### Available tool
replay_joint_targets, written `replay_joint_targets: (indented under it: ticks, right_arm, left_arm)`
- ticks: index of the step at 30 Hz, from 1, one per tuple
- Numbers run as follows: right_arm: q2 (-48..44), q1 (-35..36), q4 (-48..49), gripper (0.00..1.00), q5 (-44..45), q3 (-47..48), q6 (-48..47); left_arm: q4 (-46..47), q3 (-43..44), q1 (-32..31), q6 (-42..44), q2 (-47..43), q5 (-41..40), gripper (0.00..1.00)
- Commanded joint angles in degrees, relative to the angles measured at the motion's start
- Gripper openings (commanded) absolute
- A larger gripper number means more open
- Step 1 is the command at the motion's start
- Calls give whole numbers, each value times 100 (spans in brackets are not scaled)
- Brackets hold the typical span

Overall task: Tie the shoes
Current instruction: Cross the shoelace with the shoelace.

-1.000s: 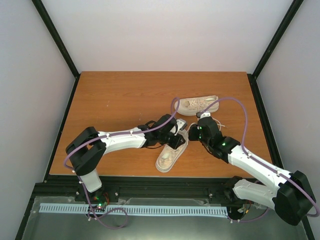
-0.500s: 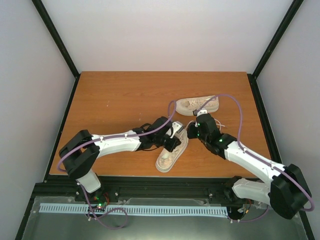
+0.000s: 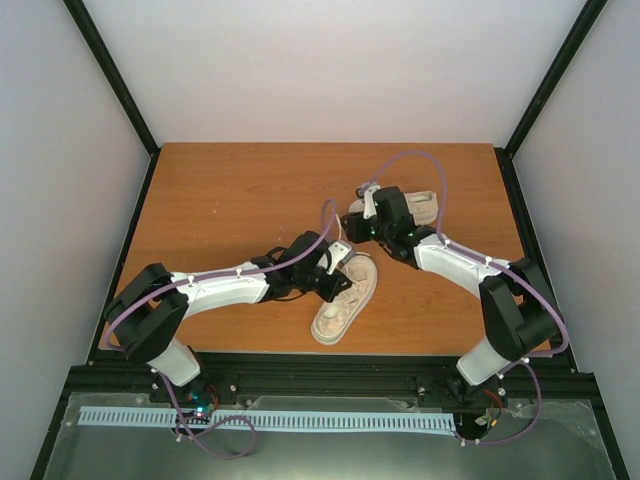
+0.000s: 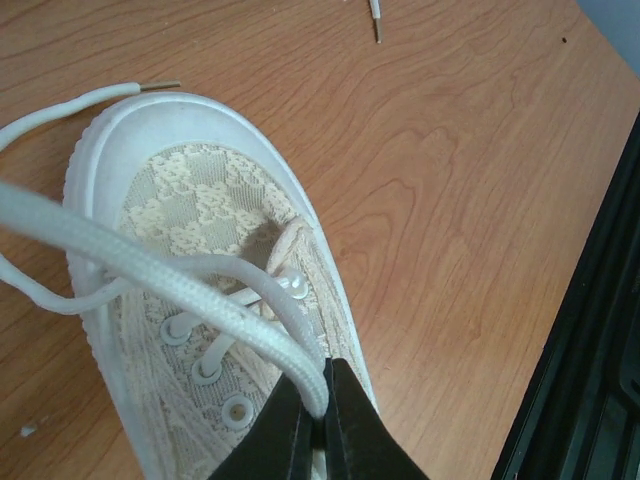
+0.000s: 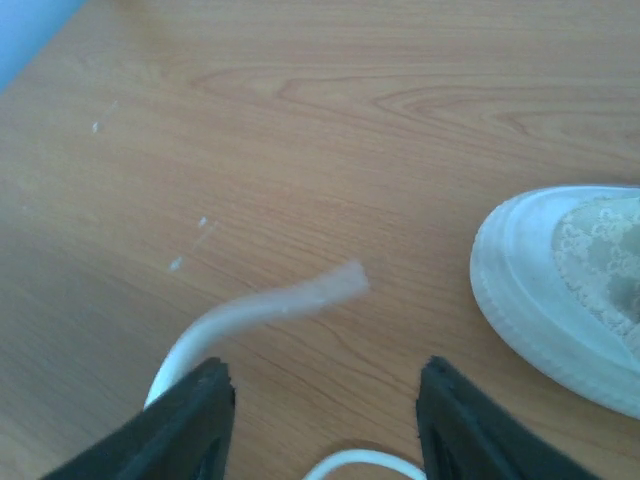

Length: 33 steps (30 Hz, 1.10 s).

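The left gripper [image 4: 322, 418] pinches a flat woven white lace [image 4: 150, 285] above the shoe [image 4: 200, 210], cream lace-patterned fabric with a smooth rubber toe, lying mid-front on the wood-grain table [image 4: 450, 150]. The right gripper [image 5: 325, 420] is spread, with a limp lace end [image 5: 290, 300] curving past one finger, near the second shoe [image 5: 560, 290] and its rounded toe.

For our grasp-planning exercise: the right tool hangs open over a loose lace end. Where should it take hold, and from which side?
Probably behind the tip of the loose lace end, the right tool coming from above, jaws astride it. It seems to curve up off the table, leaving room to pinch its thin width.
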Motion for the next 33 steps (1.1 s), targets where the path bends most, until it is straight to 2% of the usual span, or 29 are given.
replay_joint_targets:
  ticks: [1, 5, 7, 10, 17, 22, 24, 27, 29, 33]
  right_arm:
    - [-45, -315, -67, 60, -215, 116, 66]
    - [-583, -827, -139, 81, -291, -408, 242]
    - [-972, -994, 18, 86, -447, -861, 207]
    - [-1555, -1025, 553, 88, -677, -1694, 160]
    - [-2562, -965, 3052, 88, -2068, -3856, 205]
    - [-2684, -804, 3516, 84, -1804, -4261, -240]
    - [-2498, -626, 3576, 80, -1778, -4229, -475]
    - [-2065, -72, 3355, 75, -1277, -4009, -974]
    - [-1676, 206, 3179, 66, -1033, -3808, -1274]
    - [-1387, 268, 3294, 65, -934, -3777, -1251]
  left_arm:
    - [253, -51, 73, -52, -213, 191, 1]
    - [280, -53, 99, -99, -179, 283, 1]
    - [298, -50, 115, -126, -175, 359, 1]
    - [319, -66, 171, -169, -191, 461, 1]
    - [372, -135, 381, -99, -197, 1046, 1]
    - [343, -69, 381, -37, -206, 1310, 1]
    - [333, -87, 385, -16, -258, 1333, 1]
    - [320, -134, 383, 21, -312, 1370, 1]
    - [310, -129, 382, 35, -316, 1400, 1]
    - [276, -106, 382, 56, -307, 1416, 1]
